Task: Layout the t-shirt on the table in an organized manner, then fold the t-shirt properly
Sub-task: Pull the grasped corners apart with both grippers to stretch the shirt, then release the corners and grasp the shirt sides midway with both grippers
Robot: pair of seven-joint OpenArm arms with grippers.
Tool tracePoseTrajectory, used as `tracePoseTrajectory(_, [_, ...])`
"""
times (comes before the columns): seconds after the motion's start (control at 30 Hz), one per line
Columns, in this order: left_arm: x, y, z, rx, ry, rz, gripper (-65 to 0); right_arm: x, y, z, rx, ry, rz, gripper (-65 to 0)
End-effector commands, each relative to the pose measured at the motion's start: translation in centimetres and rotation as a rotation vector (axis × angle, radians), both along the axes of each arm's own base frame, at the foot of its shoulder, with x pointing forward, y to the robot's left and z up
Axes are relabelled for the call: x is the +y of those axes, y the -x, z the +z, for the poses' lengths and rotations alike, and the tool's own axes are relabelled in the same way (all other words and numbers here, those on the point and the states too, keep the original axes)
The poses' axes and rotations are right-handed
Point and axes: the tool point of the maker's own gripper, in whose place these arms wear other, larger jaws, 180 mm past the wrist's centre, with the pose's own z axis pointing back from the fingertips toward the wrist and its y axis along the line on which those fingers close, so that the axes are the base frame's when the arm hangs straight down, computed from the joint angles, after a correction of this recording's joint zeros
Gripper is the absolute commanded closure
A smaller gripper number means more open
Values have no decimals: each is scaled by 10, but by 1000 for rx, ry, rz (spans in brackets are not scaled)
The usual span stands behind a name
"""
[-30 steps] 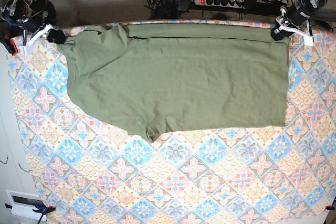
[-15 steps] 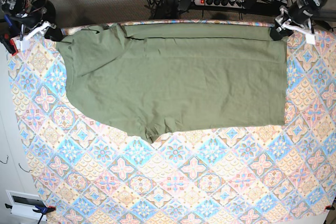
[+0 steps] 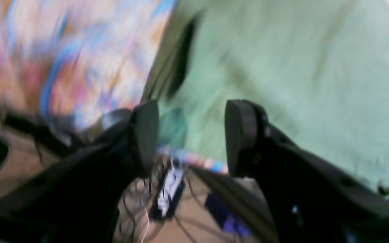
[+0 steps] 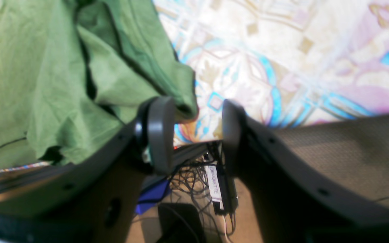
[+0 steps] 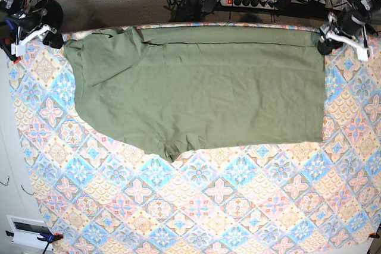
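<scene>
— Step in hand?
— Laying out, judging by the lie of the cloth. T-shirt [image 5: 196,90] lying folded once lengthwise along the far edge of the table [image 5: 196,206], a sleeve poking out toward the near side. Proper folding not finished.

— Left gripper?
— Left gripper [image 3: 187,138] hanging just off the t-shirt's far corner, jaws standing apart, nothing between them. That wrist view blurring badly, so fine detail not readable.

— Right gripper?
— Right gripper [image 4: 198,131] hovering beside the t-shirt's other far corner, jaws parted, gripping nothing; crumpled green edge sitting just beside one finger [image 4: 160,131], contact not certain.

— Next move?
— Likely calling for fresh grips on the t-shirt, probably the protruding sleeve or the short ends, then another fold across. Needing both claws down onto cloth without dragging the folded layer askew.

— Containers?
— None showing anywhere around the t-shirt. Only a power strip [image 5: 253,1] and cables lying beyond the t-shirt's far edge, off the table.
</scene>
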Motion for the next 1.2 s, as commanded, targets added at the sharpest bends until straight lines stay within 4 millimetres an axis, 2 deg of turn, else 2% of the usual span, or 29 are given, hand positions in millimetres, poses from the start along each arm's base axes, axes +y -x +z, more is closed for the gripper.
tracePoseTrajectory(0.0, [6, -10, 15, -49, -32, -7, -318, -12, -23, 23, -77, 49, 19, -225])
tracePoseTrajectory(0.23, [26, -69, 63, -205, -121, -43, -318, 0, -78, 46, -121, 206, 159, -225])
tracePoseTrajectory(0.3, [32, -82, 76, -240, -144, -42, -318, 6, -86, 45, -119, 216, 187, -225])
tracePoseTrajectory(0.37, [39, -96, 85, -259, -177, -32, -318, 15, -100, 46, -130, 223, 218, -225])
tracePoseTrajectory(0.43, [39, -121, 85, -257, -183, -43, -318, 25, -117, 47, -139, 238, 262, -225])
tracePoseTrajectory(0.6, [41, -161, 70, -224, -165, -46, -318, 51, -154, 61, -196, 260, 349, -225])
tracePoseTrajectory(0.73, [37, -197, 57, -256, -191, -56, -318, 64, -172, 68, -228, 263, 385, -224])
tracePoseTrajectory(0.9, [26, -231, 30, -252, -235, -93, -319, 58, -172, 62, -182, 322, 394, -224])
tracePoseTrajectory(0.97, [23, -245, 18, -257, -229, -93, -319, 64, -180, 65, -193, 330, 402, -224])
tracePoseTrajectory(1.07, [23, -255, 1, -247, -220, -77, -319, 71, -188, 70, -216, 323, 405, -224])
tracePoseTrajectory(1.17, [27, -258, -11, -227, -225, -60, -320, 71, -188, 69, -213, 323, 406, -224])
